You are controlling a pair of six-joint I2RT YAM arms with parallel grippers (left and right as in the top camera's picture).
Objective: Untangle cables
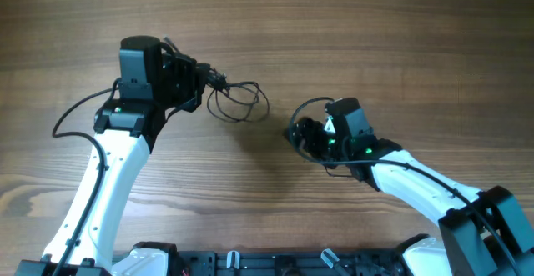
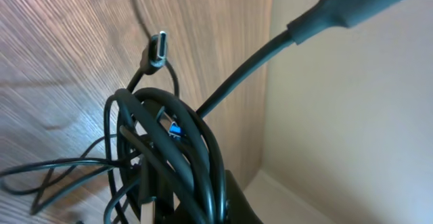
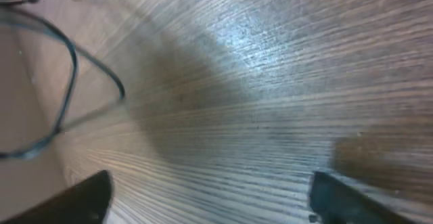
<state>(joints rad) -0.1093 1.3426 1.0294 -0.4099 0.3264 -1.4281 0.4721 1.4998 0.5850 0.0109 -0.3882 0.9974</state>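
Observation:
The cables (image 1: 238, 102) are thin black cords whose loose loops hang above the wooden table just right of my left gripper (image 1: 210, 79). In the left wrist view the bundle of cables (image 2: 189, 149) runs down between the jaws of the left gripper (image 2: 193, 209), which is shut on it. A small metal-tipped plug (image 2: 157, 50) sticks up from the bundle. My right gripper (image 1: 299, 134) hovers low over bare wood to the right of the loops, apart from them. Its fingers (image 3: 84, 200) stand wide, so the right gripper (image 3: 210, 200) is open and holds nothing. One cable loop (image 3: 71, 55) shows ahead of it.
A thicker grey cord (image 2: 304, 28) crosses the top right of the left wrist view. The arms' own black wires (image 1: 310, 103) arc beside the left arm (image 1: 75, 113) and over the right wrist. The arm bases and a dark rail (image 1: 250, 263) line the near table edge.

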